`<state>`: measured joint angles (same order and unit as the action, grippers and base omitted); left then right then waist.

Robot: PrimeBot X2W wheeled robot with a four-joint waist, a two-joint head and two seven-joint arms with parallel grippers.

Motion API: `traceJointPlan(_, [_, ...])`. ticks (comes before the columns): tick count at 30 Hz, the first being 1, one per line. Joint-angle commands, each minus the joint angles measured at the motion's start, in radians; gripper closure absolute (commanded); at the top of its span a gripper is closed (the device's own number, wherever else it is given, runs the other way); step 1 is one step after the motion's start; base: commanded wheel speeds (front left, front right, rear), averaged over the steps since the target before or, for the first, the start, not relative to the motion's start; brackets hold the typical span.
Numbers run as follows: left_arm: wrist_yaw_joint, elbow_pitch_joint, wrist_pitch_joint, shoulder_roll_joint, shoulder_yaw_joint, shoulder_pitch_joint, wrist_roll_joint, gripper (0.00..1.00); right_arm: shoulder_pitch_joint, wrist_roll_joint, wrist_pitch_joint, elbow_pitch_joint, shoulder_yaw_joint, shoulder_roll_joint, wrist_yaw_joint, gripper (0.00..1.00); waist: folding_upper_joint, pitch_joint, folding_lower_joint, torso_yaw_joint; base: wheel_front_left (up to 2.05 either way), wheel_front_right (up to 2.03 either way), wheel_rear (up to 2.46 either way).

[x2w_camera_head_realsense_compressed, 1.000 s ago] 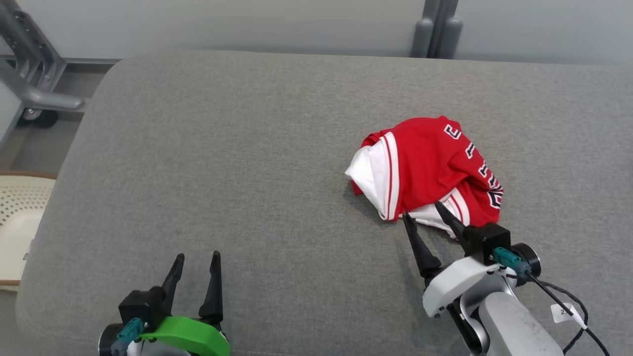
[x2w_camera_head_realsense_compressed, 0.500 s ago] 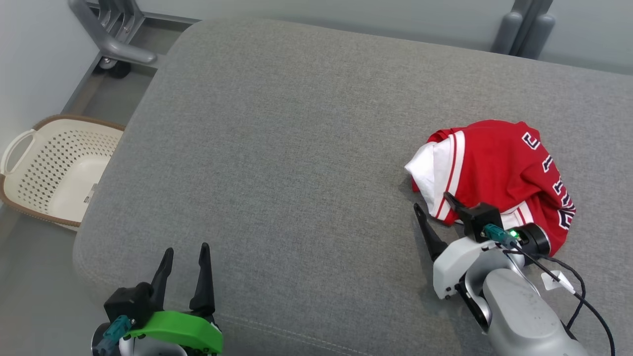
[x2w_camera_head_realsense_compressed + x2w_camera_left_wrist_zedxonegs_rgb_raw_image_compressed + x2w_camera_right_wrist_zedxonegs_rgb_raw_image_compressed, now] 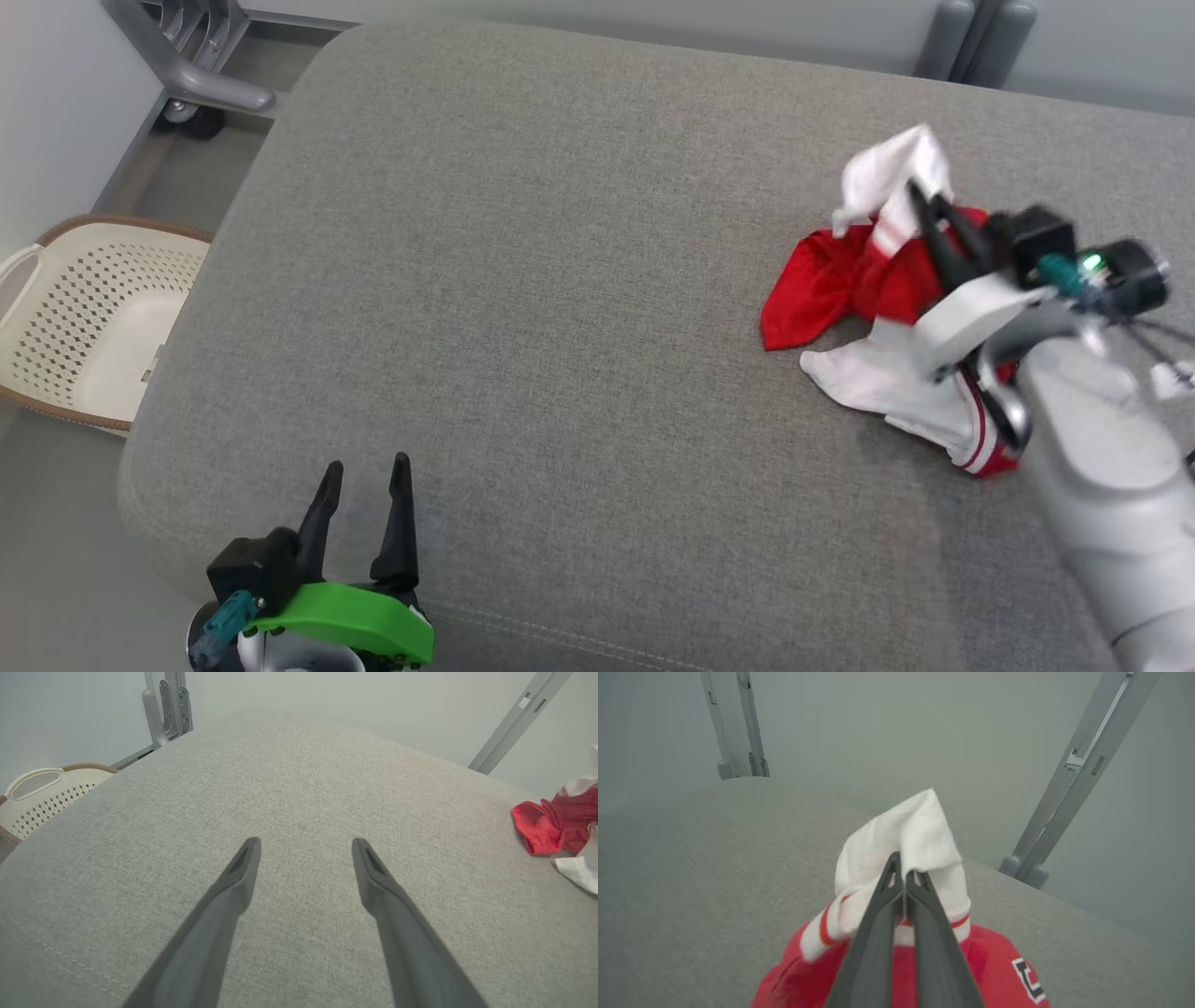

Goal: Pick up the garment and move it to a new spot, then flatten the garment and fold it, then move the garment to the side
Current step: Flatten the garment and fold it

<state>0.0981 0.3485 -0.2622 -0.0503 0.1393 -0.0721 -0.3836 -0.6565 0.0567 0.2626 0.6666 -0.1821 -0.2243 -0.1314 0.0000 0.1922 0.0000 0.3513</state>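
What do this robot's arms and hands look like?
Both grippers have two long, dark, tapering fingers. The left gripper sits on a bright green bracket with a teal connector; the right gripper has a white bracket, a pale grey forearm and black cables.

Soft, even light; right tool (image 3: 920, 198) motion-blurred.

One garment (image 3: 822, 280), one basket (image 3: 65, 317) — two grippers (image 3: 367, 464) (image 3: 922, 196)

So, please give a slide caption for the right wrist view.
Right gripper shut on the white edge of the red garment, over the grey cushion.
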Motion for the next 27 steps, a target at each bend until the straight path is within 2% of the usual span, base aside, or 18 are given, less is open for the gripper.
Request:
traceJointPlan(1, [0.006,0.0,-0.003,-0.001,0.006,-0.019,-0.003,0.0,-0.051,-0.005,0.003,0.003,0.025,-0.045,0.002,1.0,0.0,0.01,0.0,0.003,0.0,0.0,0.0])
traceJointPlan(6, [0.015,0.012,-0.003,-0.002,0.052,-0.04,0.012,0.0,-0.236,-0.103,-0.025,0.124,0.126,-0.219,0.002,1.0,0.0,0.026,0.0,0.045,0.0,0.0,0.0])
traceJointPlan(7, [0.015,0.016,-0.003,-0.002,0.056,-0.038,0.013,0.0,-0.257,-0.12,-0.049,0.163,0.162,-0.244,0.001,0.75,0.0,0.025,0.0,0.052,0.0,0.0,0.0])
traceJointPlan(8, [0.017,0.021,-0.003,-0.001,0.06,-0.035,0.013,0.0,-0.268,-0.142,-0.074,0.196,0.193,-0.26,0.001,0.0,0.0,0.024,0.0,0.059,0.0,0.0,0.0])
traceJointPlan(10, [0.018,0.03,-0.003,-0.001,0.07,-0.023,0.018,0.0,-0.288,-0.174,-0.108,0.248,0.26,-0.284,0.001,0.0,0.0,0.02,0.0,0.065,0.0,0.0,0.0])
traceJointPlan(12, [0.02,0.035,-0.003,-0.001,0.066,-0.016,0.012,0.0,-0.279,-0.204,-0.098,0.278,0.316,-0.289,0.001,0.0,0.0,0.014,0.0,0.063,0.0,0.0,0.0])
traceJointPlan(17, [0.021,0.038,-0.003,-0.001,0.045,0.0,0.013,0.0,-0.207,-0.218,-0.031,0.306,0.375,-0.213,0.001,0.0,0.0,0.002,0.0,0.009,0.0,0.0,0.0])
traceJointPlan(18, [0.022,0.039,-0.003,-0.001,0.043,0.001,0.015,0.0,-0.189,-0.211,-0.021,0.305,0.365,-0.186,0.001,0.0,0.0,-0.001,0.0,-0.007,0.0,0.0,0.0])
traceJointPlan(19, [0.022,0.039,-0.003,-0.001,0.043,0.001,0.015,0.0,-0.189,-0.211,-0.021,0.305,0.365,-0.186,0.001,0.0,0.0,-0.001,0.0,-0.007,0.0,0.0,0.0])
traceJointPlan(21, [0.023,0.04,-0.003,-0.001,0.045,-0.003,0.021,0.0,-0.146,-0.185,-0.006,0.297,0.333,-0.132,0.001,0.0,0.0,-0.006,0.0,-0.036,0.0,0.0,0.0])
traceJointPlan(27, [0.026,0.044,-0.003,-0.001,0.066,-0.032,0.023,0.0,-0.034,-0.063,0.003,0.237,0.15,-0.011,0.001,0.0,0.0,-0.009,0.0,-0.091,0.0,0.0,0.0])
